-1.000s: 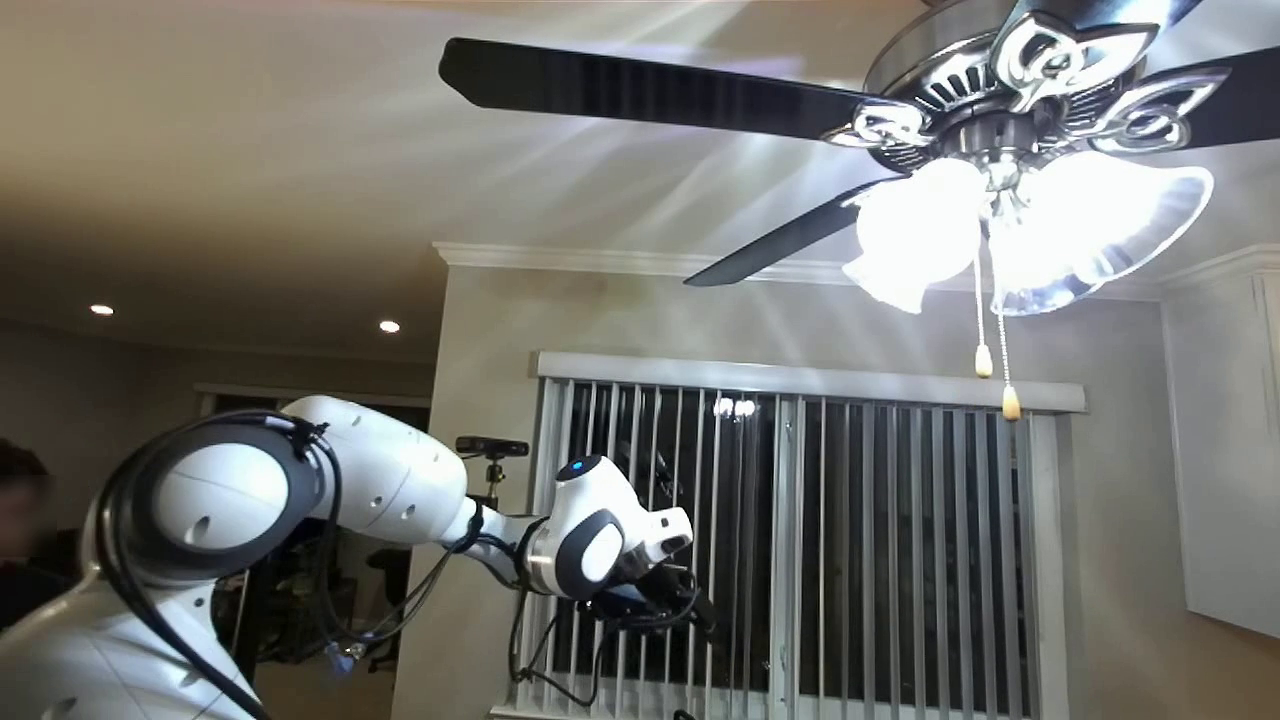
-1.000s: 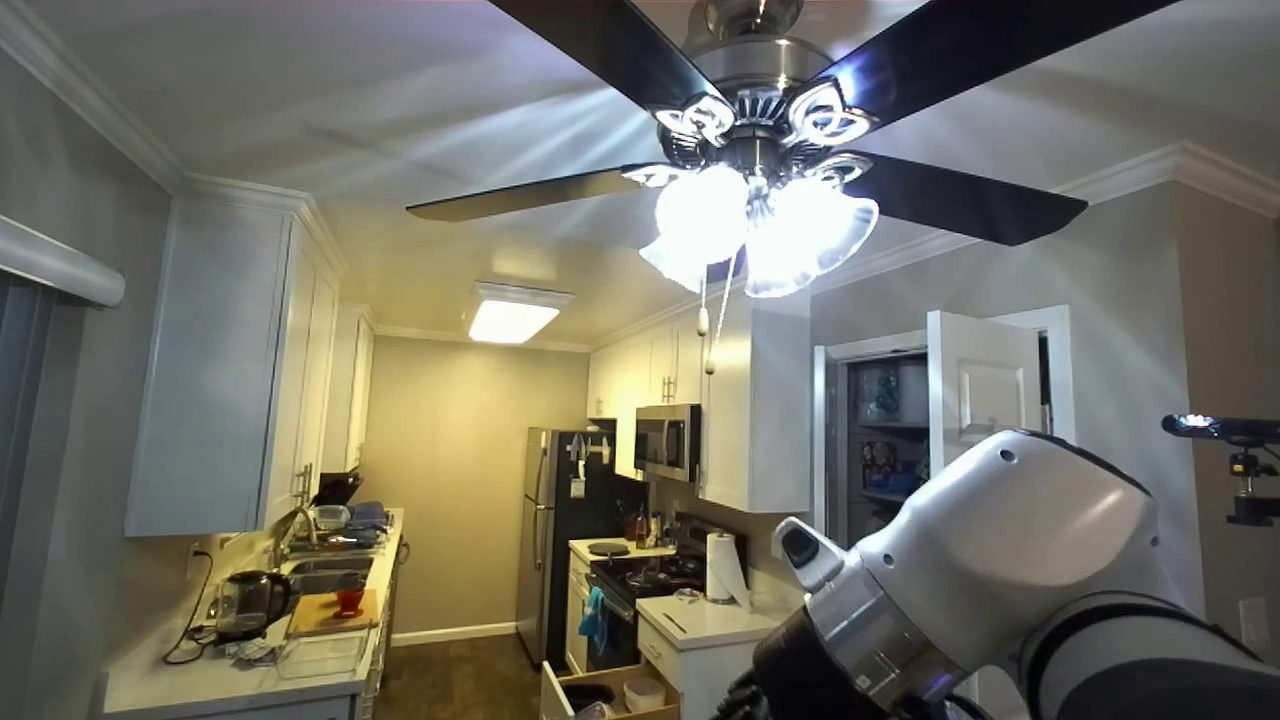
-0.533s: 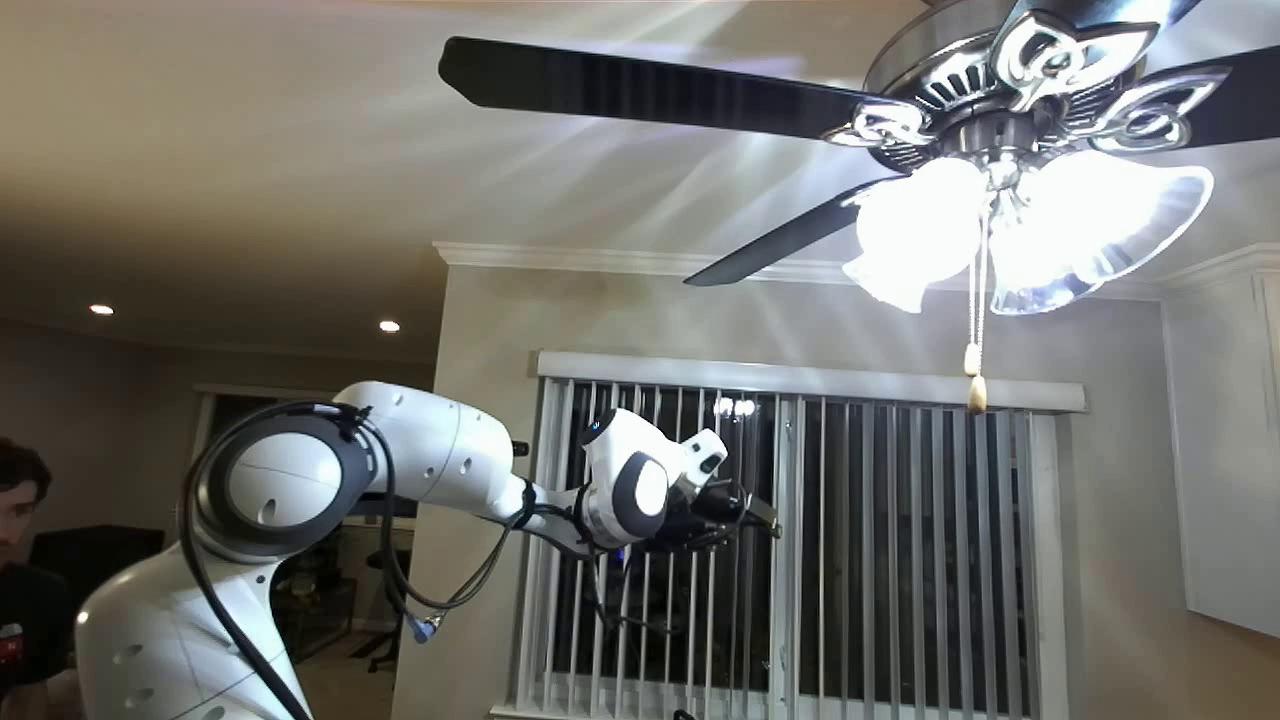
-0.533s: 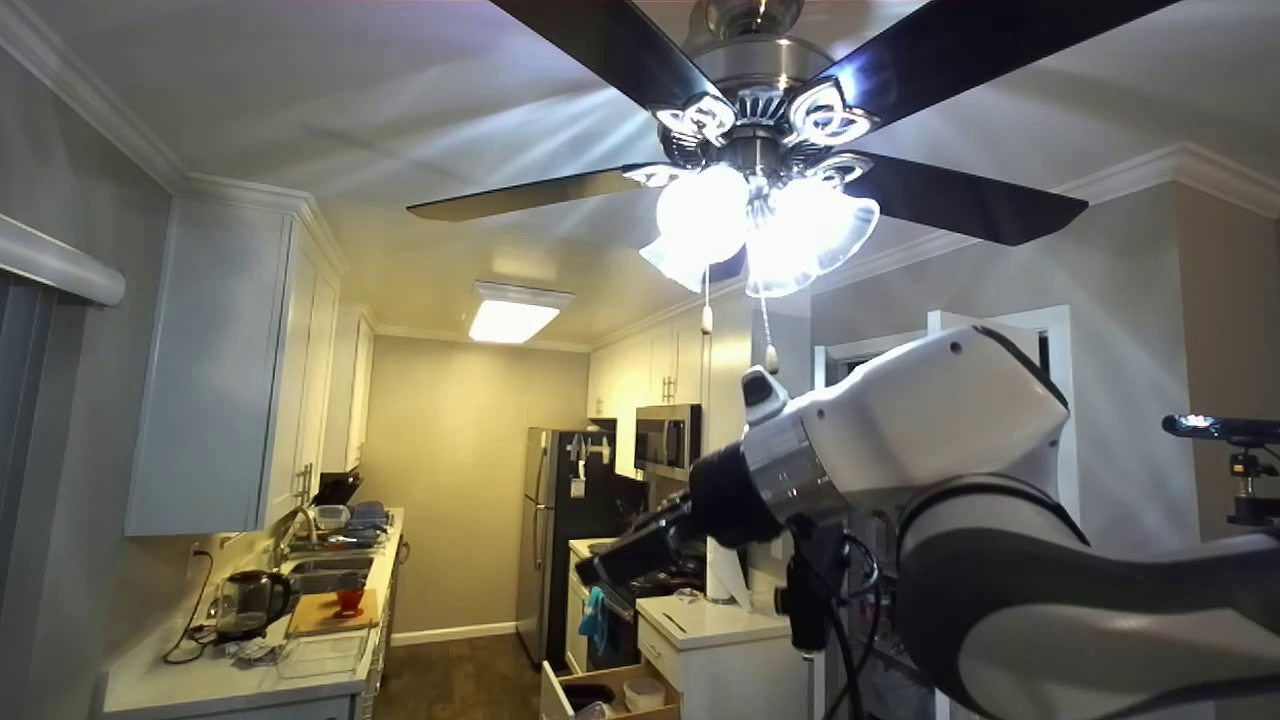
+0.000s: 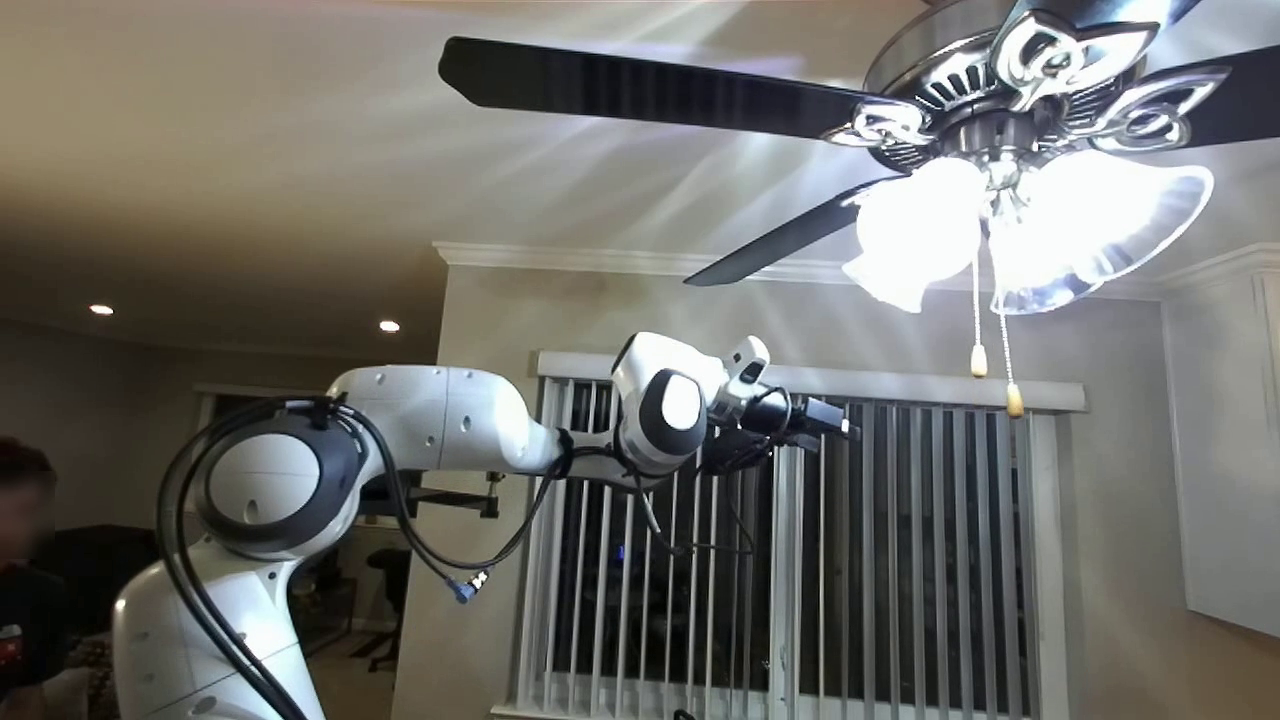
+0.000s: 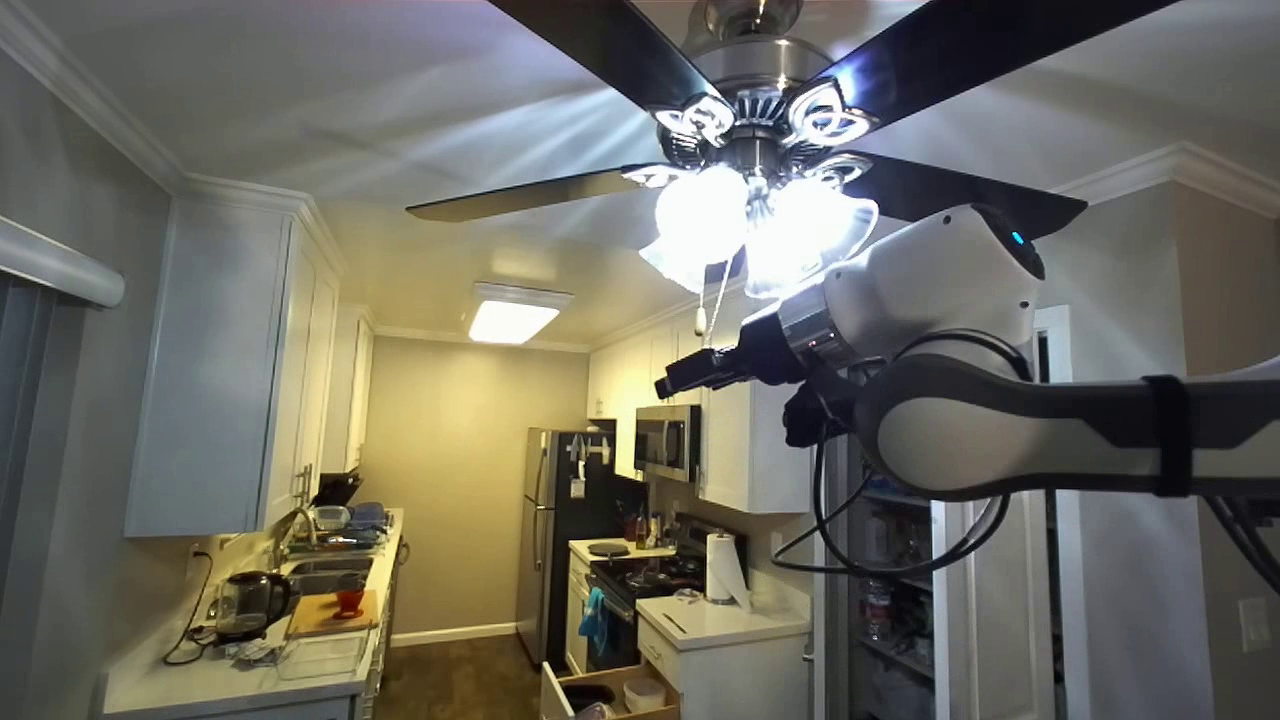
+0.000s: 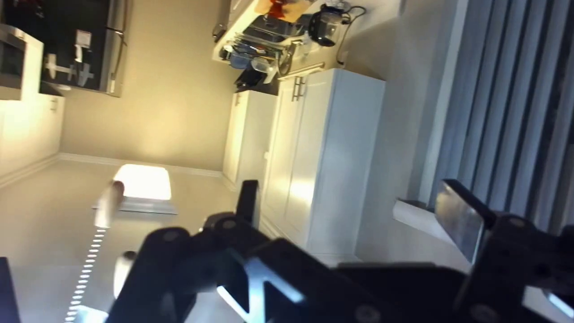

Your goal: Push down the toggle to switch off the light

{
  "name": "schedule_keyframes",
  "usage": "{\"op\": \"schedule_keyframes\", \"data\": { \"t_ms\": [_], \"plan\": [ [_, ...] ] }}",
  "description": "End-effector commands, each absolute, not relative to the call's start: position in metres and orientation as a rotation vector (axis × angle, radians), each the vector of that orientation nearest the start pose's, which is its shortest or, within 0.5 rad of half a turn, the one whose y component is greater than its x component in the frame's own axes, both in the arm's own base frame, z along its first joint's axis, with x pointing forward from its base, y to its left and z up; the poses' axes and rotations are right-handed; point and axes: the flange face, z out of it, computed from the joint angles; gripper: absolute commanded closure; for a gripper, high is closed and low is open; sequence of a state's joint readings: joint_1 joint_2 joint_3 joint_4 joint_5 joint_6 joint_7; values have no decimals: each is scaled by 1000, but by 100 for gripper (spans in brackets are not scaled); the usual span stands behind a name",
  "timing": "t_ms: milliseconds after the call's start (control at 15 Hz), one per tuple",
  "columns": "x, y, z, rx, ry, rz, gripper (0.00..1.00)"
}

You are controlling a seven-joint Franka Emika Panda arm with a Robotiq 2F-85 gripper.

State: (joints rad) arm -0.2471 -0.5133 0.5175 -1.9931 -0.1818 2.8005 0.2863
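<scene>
The light (image 5: 920,225), frosted bell shades under the silver fan hub, is lit in both exterior views (image 6: 705,215). Two thin pull chains hang below it, either of which may be the toggle. Their pale knobs show in an exterior view, a shorter one (image 5: 978,361) and a longer one (image 5: 1014,401). My gripper (image 5: 838,425) is left of them there, apart, near knob height. In an exterior view my gripper (image 6: 668,384) covers the longer chain's end; the shorter knob (image 6: 700,321) shows above. In the wrist view my gripper (image 7: 352,208) is open and empty; one knob (image 7: 107,206) hangs left of the jaws.
Dark fan blades (image 5: 650,90) spread at lamp height above my arm. A window with vertical blinds (image 5: 900,560) is behind the gripper. White cabinets (image 6: 220,370) and a lit ceiling panel (image 6: 513,318) are farther off. A person (image 5: 25,560) is at the far left.
My arm has risen and the gripper has moved up and toward the chains, its fingers now more level. The chains have swung back and forth. The light stays lit.
</scene>
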Motion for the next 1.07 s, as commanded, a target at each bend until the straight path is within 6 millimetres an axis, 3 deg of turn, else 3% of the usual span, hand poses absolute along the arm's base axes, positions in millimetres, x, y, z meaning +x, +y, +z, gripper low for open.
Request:
{"op": "schedule_keyframes", "data": {
  "t_ms": [0, 133, 200, 267, 467, 1000],
  "plan": [
    [423, 158, 781, -2642, -110, -1904, 0],
    [435, 133, 762, -2719, -46, -1779, 0],
    [440, 132, 748, -2755, -79, -1643, 0],
    [435, 135, 767, -2712, -64, -1788, 0],
    [442, 130, 749, -2748, -59, -1677, 0],
    [441, 134, 748, -2745, -70, -1668, 0]
  ]
}}
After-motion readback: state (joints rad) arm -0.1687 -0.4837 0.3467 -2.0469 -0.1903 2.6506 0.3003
